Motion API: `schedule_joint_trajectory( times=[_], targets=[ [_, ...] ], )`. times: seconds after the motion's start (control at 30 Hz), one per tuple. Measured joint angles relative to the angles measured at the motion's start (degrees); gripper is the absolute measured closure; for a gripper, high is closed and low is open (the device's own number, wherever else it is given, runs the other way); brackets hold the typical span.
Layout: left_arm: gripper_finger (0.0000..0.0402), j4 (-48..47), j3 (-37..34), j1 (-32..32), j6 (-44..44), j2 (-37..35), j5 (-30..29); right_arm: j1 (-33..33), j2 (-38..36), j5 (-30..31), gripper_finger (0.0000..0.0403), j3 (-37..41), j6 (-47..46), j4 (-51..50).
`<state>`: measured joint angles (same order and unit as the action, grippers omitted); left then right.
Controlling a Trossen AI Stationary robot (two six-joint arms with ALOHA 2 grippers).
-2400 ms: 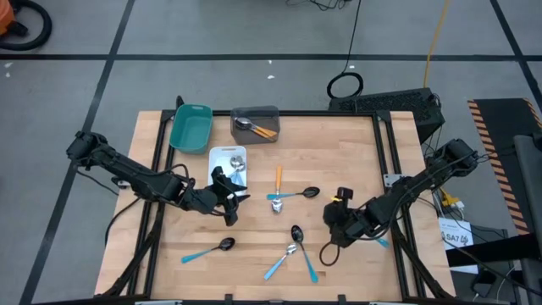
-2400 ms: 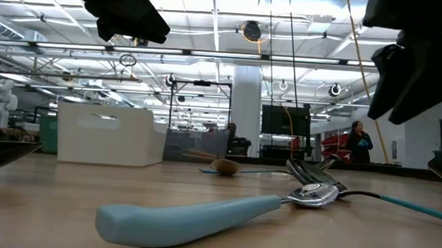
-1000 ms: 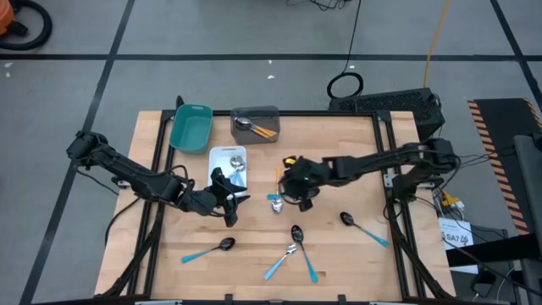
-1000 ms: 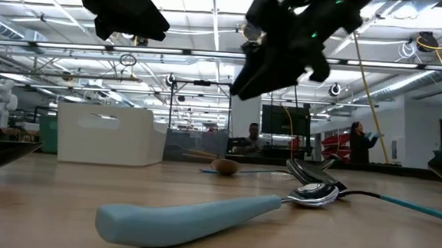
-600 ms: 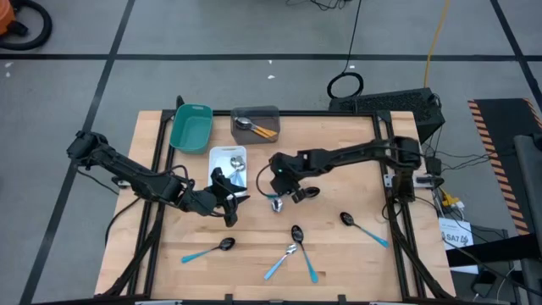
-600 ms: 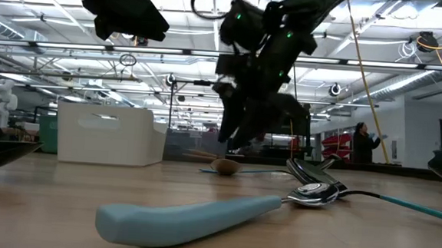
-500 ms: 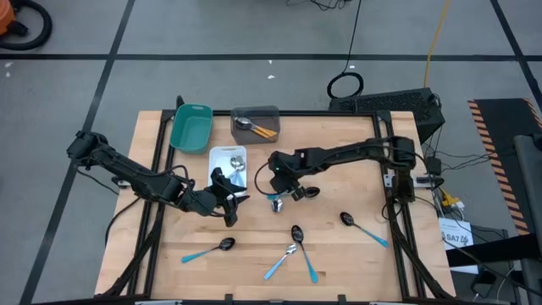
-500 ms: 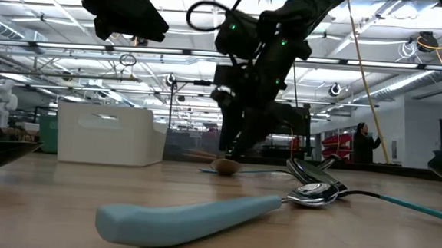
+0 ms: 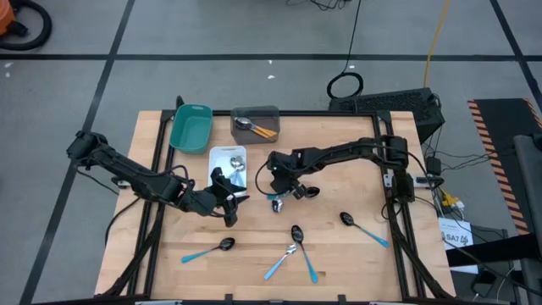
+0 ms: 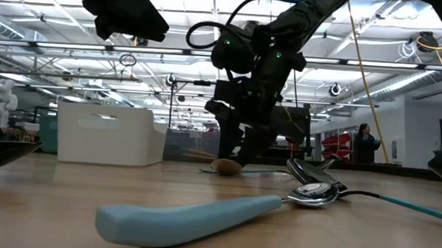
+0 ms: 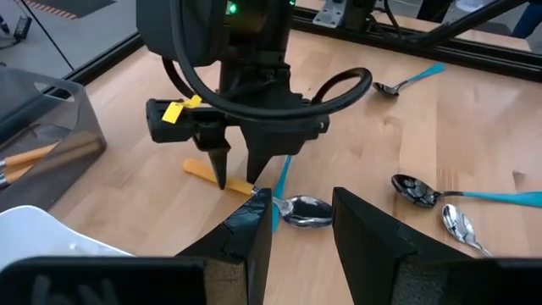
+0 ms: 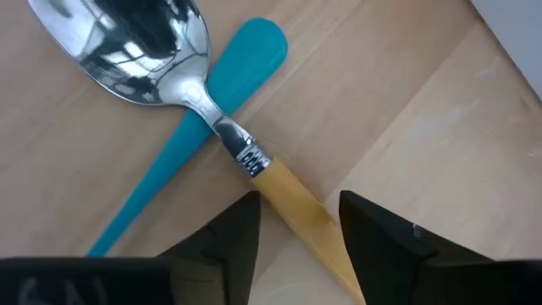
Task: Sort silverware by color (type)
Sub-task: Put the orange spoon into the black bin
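The right gripper (image 12: 296, 224), having swung in from the table's right, is straddling the orange-handled spoon (image 12: 288, 199) with jaws parted, unclosed; the left gripper (image 11: 301, 224) is idling half-open.

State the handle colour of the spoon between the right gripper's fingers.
Orange; right wrist view shows it best.

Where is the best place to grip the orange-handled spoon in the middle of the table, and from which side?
Grip the orange-handled spoon from straight above, on its bare orange handle, away from the neck where the blue spoon handle crosses beneath. It lies flat, and the right gripper probably fits there: its open fingers straddle the handle.
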<state>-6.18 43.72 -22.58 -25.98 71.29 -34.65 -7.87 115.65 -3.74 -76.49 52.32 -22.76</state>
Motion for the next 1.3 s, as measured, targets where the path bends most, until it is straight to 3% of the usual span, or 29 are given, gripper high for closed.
schedule_joint_trajectory(
  times=[0.47, 0.73, 1.07, 1.3],
  targets=[
    [0.0277, 0.4, 0.0, 1.5, 0.0, 0.0, 0.0, -0.4, 3.3, -3.8, 0.0367, 0.0, -0.7, -1.4],
    [0.0277, 0.0, 0.0, 1.3, 0.0, 0.0, 0.0, 0.0, 0.8, -3.0, 0.0368, 0.1, -5.5, 1.2],
    [0.0277, -0.8, 0.0, 1.3, -0.3, 0.0, 0.0, 2.3, -7.3, 0.2, 0.0377, 0.3, -9.8, -4.6],
    [0.0277, -1.4, 0.0, 1.1, -1.3, 0.0, 0.0, 5.5, -12.1, 6.4, 0.0377, 0.3, -14.5, -11.8]
  ],
)
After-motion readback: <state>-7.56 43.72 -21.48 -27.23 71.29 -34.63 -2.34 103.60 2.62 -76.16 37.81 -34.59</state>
